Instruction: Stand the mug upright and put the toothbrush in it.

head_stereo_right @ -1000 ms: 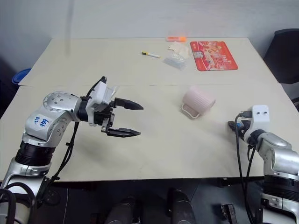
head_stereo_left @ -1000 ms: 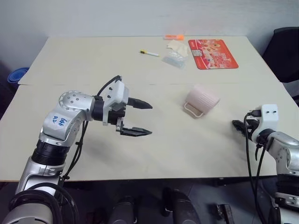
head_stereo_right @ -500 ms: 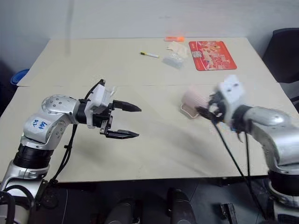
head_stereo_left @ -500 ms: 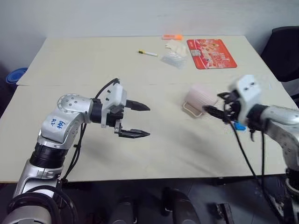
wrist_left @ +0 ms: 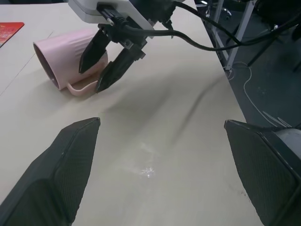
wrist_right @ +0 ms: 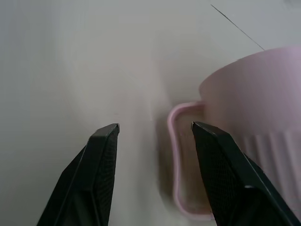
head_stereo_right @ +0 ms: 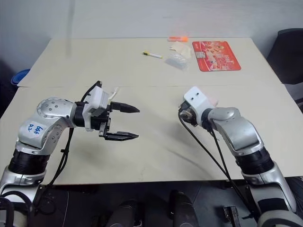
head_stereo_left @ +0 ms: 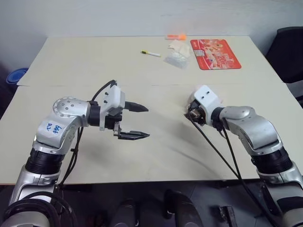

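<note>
Two grippers share the table [head_stereo_left: 156, 156], and the right one decides the coming move. Low and centre-left in the left eye view, the left gripper [head_stereo_left: 137, 121] hovers with its jaws spread wide and empty, well apart from the mug [wrist_left: 70, 59]. At centre-right, the right gripper [wrist_left: 101, 63] sits right at the mug with its jaws partly apart, holding nothing. That pink mug lies on its side, handle [wrist_right: 181, 155] flat against the table, just beside one fingertip.
</note>
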